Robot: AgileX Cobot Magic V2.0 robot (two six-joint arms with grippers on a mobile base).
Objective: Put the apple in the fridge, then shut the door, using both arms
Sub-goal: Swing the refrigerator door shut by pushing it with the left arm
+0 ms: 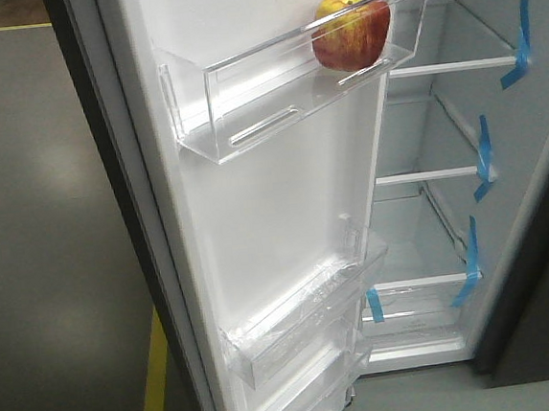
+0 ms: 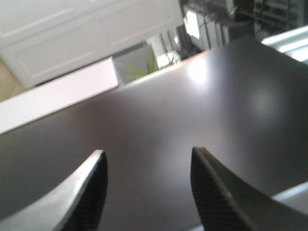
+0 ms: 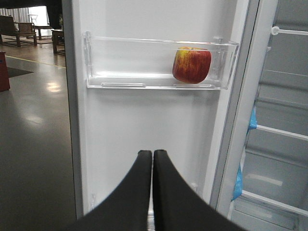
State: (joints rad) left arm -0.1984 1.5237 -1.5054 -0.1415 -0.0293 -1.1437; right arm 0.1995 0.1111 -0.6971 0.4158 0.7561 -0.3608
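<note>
We see the apple (image 1: pixel 351 31) sitting in the top clear bin (image 1: pixel 247 107) of the open door (image 1: pixel 276 225), at the end nearest the fridge (image 1: pixel 515 156). Our right gripper (image 3: pixel 152 156) is pressed together, empty, facing the door. Our left gripper (image 2: pixel 148 154) is spread before a dark panel (image 2: pixel 192 110).
</note>
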